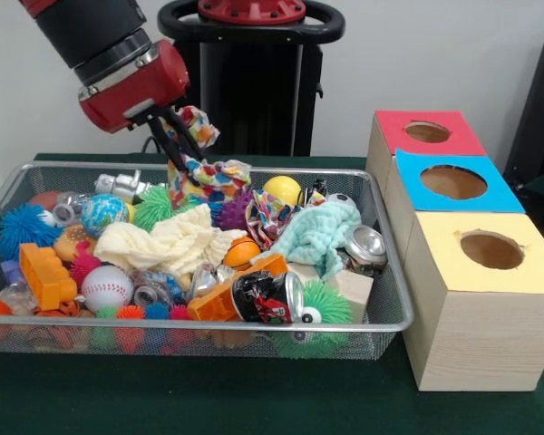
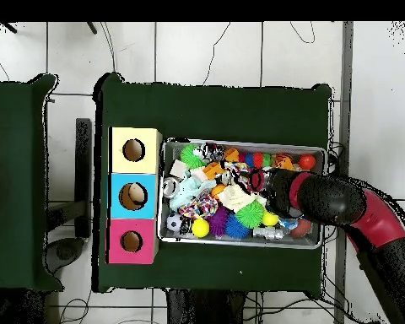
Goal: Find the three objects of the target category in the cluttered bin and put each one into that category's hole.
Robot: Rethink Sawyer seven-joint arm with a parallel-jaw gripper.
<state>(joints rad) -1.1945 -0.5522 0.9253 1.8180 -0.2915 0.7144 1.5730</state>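
Note:
The wire mesh bin point(image 1: 392, 272) is full of toys, cans and cloths; it also shows in the overhead view point(image 2: 240, 142). My gripper point(image 1: 181, 152) hangs over the bin's middle, shut on a confetti-patterned cloth point(image 1: 210, 177) that droops from the fingers with its lower end clear of the clutter. A second confetti cloth point(image 1: 268, 214) lies in the right part of the bin, and shows in the overhead view point(image 2: 204, 205). The yellow-topped box's hole point(image 1: 491, 249) is nearest the camera on the right, and shows from above point(image 2: 133, 150). In the overhead view the arm point(image 2: 282, 192) covers the fingers.
The blue-topped box point(image 1: 453, 181) and red-topped box point(image 1: 426, 132) stand behind the yellow one. A cream cloth point(image 1: 168, 245), a mint-green cloth point(image 1: 317, 234), a baseball point(image 1: 107, 286), crushed cans point(image 1: 267, 296), spiky balls and an orange brick point(image 1: 45, 275) fill the bin.

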